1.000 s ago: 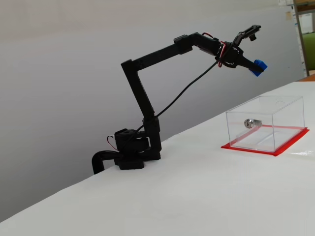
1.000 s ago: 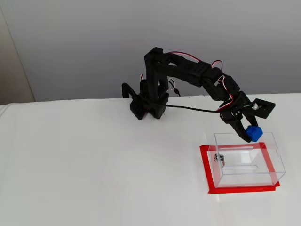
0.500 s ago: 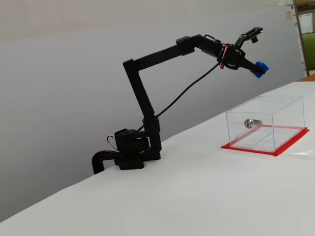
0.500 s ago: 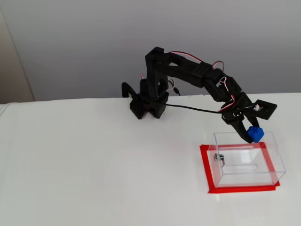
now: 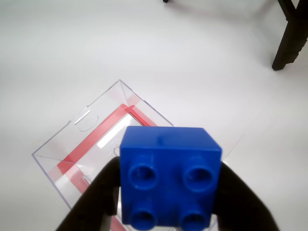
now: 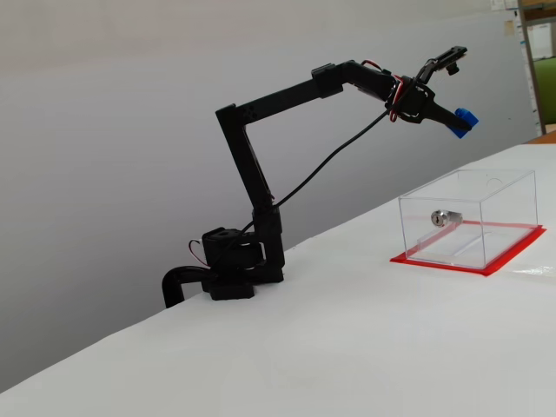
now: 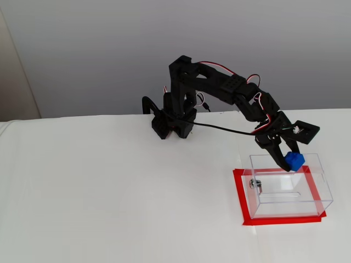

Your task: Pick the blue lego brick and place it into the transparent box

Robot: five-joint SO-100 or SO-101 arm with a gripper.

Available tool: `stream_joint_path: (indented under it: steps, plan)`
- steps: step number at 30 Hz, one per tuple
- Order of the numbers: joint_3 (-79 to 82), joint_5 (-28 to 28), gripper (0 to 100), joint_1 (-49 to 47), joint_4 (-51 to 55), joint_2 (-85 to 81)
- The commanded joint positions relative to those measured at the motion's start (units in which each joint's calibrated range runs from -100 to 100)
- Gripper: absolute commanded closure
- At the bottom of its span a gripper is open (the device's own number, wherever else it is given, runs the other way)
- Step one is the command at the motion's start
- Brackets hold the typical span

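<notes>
The blue lego brick (image 5: pixel 169 175) fills the lower middle of the wrist view, studs toward the camera, with my gripper (image 5: pixel 168 192) shut on it, one black finger on each side. Below and behind it lies the transparent box (image 5: pixel 91 144) on its red base. In both fixed views the brick (image 6: pixel 463 121) (image 7: pixel 293 161) hangs high in the air above the box (image 6: pixel 469 217) (image 7: pixel 288 186), held by the gripper (image 6: pixel 458 120) (image 7: pixel 290 160) at the end of the outstretched black arm.
A small silver metal cylinder (image 6: pixel 444 217) (image 7: pixel 255 184) lies inside the box near one end wall. The arm's base (image 6: pixel 230 274) (image 7: pixel 173 123) is clamped at the table's edge. A dark post (image 5: pixel 288 36) stands at the wrist view's upper right.
The arm has stretched a little farther out, carrying the brick toward the space over the box. The grip on the brick stays the same.
</notes>
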Motion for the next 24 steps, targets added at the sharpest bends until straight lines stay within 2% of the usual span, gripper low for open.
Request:
stream_joint_path:
  steps: [1, 8, 15, 24]
  plan:
    - [-2.64, 0.09, 90, 0.23, -1.56, -0.38]
    - [-3.46, -0.17, 89, 0.23, -1.56, 1.49]
    - [-4.36, -0.02, 72, 0.15, -1.56, 2.34]
    - [-4.36, 0.03, 71, 0.08, -1.56, 2.42]
